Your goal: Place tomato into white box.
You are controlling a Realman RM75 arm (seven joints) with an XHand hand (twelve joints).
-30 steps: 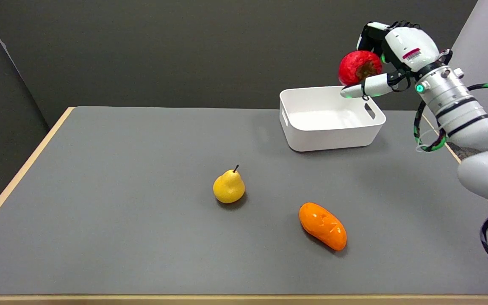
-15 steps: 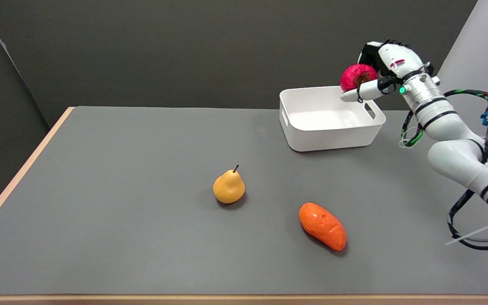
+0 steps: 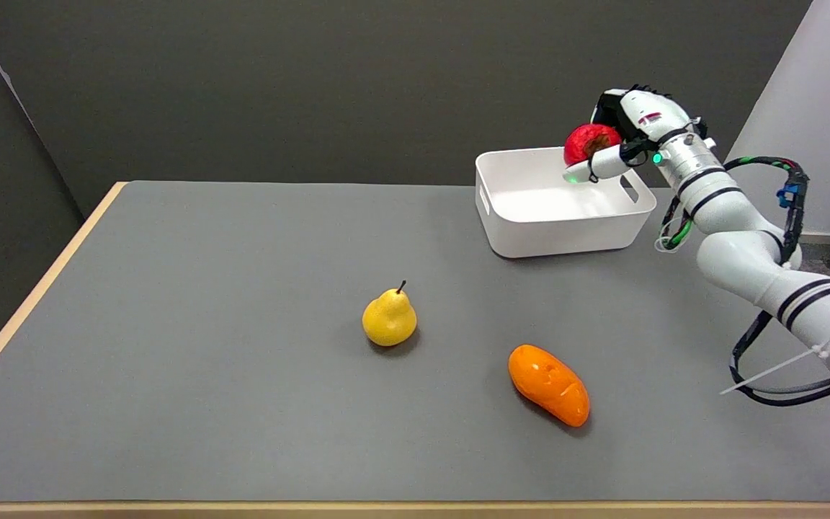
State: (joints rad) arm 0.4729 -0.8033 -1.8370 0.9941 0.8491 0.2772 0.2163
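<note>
lower and further left now, the right hand [image 3: 620, 137] grips the tomato [image 3: 588, 142] over the white box [image 3: 559, 223], whose visible floor holds nothing, tomato not yet inside

Smooth white plastic box [image 3: 565, 231]; matt grey table [image 3: 206, 324] (pale wood edging); glossy pear [image 3: 389, 319] and tomato [image 3: 588, 140].

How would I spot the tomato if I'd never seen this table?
Find the white box at the grey table's far right. Above its back corner, the right hand holds the tomato: round and red, unlike the yellow pear on the table.
</note>
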